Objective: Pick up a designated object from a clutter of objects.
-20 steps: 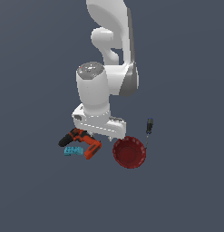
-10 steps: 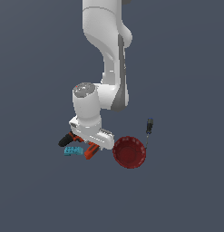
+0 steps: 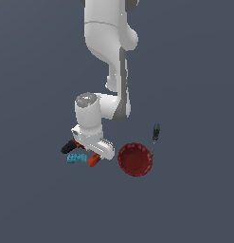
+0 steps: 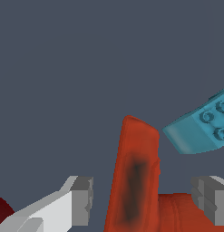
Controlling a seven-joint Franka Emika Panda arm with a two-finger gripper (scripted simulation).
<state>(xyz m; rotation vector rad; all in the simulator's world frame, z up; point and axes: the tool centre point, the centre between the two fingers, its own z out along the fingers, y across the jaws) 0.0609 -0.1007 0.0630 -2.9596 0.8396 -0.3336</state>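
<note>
The orange-red drill (image 3: pixel 93 160) lies on the floor with its black nose (image 3: pixel 67 147) toward the exterior view's left, mostly hidden under my hand. In the wrist view the drill (image 4: pixel 133 176) stands up between my two fingers. My gripper (image 4: pixel 145 199) is open, with one finger (image 4: pixel 81 199) on one side of the drill and the other (image 4: pixel 208 197) on the far side, a small gap at each. In the exterior view the gripper (image 3: pixel 88 153) is down at the drill.
A small teal studded brick (image 3: pixel 76 158) lies touching or very close to the drill; it also shows in the wrist view (image 4: pixel 199 129). A dark-red bowl (image 3: pixel 135 159) sits to the exterior view's right, and a thin black-handled screwdriver (image 3: pixel 156 133) lies beyond it.
The arm has lowered and the hand has come down onto the drill. The objects have not moved.
</note>
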